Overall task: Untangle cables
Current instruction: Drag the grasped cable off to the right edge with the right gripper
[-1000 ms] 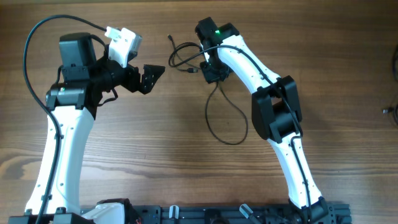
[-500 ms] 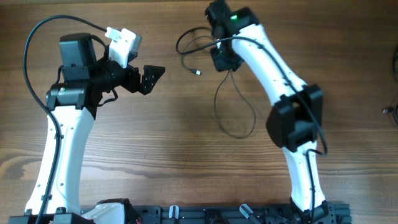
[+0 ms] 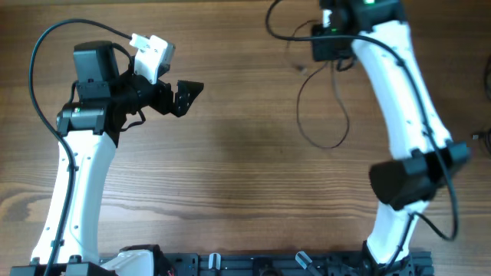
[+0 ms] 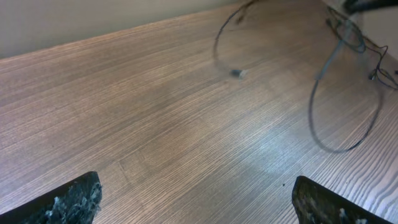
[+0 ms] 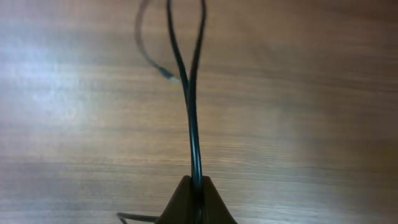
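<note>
Cables (image 3: 328,146) trail in loops at the upper right of your overhead view, 2 strands clenched by the right gripper (image 3: 331,47); your left gripper (image 3: 189,94), upper left, gapes released.

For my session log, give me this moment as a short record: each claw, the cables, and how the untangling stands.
Left claw: open, empty, apart from the cables
Right claw: shut on the cables, near the table far edge
Cables: doubled strand pinched, long loop trailing over the table
Loose plug: free end, not held
Untangling: unfinished, loops seem to overlap by the right claw
</note>
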You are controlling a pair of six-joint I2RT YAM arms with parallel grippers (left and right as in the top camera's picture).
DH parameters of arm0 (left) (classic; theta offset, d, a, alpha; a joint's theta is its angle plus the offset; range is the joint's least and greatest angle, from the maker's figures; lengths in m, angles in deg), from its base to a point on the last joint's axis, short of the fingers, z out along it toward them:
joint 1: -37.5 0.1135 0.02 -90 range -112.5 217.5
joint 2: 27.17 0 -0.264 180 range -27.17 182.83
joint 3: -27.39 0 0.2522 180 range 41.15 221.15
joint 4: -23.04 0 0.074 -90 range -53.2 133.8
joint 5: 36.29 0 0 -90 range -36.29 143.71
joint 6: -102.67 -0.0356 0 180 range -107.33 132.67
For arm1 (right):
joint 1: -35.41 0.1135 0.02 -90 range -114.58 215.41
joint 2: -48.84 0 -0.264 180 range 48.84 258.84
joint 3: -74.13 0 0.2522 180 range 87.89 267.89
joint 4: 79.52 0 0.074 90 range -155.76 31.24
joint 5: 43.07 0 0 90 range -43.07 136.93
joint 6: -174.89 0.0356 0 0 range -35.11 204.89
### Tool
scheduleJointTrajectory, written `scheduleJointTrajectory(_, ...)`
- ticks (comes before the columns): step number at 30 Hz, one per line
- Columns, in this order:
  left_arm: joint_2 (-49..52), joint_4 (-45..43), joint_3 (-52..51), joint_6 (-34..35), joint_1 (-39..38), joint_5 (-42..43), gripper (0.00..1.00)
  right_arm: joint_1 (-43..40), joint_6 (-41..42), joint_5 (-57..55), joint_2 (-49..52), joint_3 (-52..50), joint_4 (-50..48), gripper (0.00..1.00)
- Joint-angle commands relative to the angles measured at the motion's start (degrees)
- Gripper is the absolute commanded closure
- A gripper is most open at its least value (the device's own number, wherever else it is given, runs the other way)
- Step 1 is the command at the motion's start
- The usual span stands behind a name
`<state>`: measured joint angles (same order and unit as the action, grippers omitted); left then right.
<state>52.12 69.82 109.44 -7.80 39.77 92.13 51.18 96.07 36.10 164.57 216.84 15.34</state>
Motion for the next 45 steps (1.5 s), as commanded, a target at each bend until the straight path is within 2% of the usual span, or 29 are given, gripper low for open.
scheduleJointTrajectory(1, 0.4, -0.2, 0.8, -0.1, 0.2, -0.1, 0.0, -2.6, 3.0, -2.1, -6.3, 1.1, 0.7, 0.96)
scheduleJointTrajectory(8, 0.4, -0.2, 0.8, -0.1, 0.1, 0.6, 0.0, -11.4, 8.6, -8.0, -12.5, 1.1, 5.0, 0.96)
scheduleJointTrajectory(18, 0.4, -0.5, 0.8, -0.1, 0.1, 2.1, 0.0, -23.5, 10.4, -12.5, -16.3, 1.1, 6.9, 0.96)
scheduleJointTrajectory(23, 0.4, -0.4, 0.8, -0.1, 0.1, 2.1, 0.0, -33.4, 11.5, -12.5, -18.1, 1.1, 6.9, 0.96)
scheduleJointTrajectory(33, 0.4, 0.0, 0.8, -0.1, 0.1, 2.1, 0.0, -54.3, 22.3, -16.0, -18.3, 1.1, 8.2, 0.96)
scheduleJointTrajectory(38, 0.4, 2.4, 0.8, -0.1, 0.1, 2.3, 0.0, -59.4, 23.8, -16.2, -17.6, 1.0, 6.8, 0.95)
scheduleJointTrajectory(45, 0.4, 2.4, 0.8, -0.1, 0.1, 2.3, 0.0, -60.5, 23.3, -16.4, -11.6, 0.7, 5.9, 0.95)
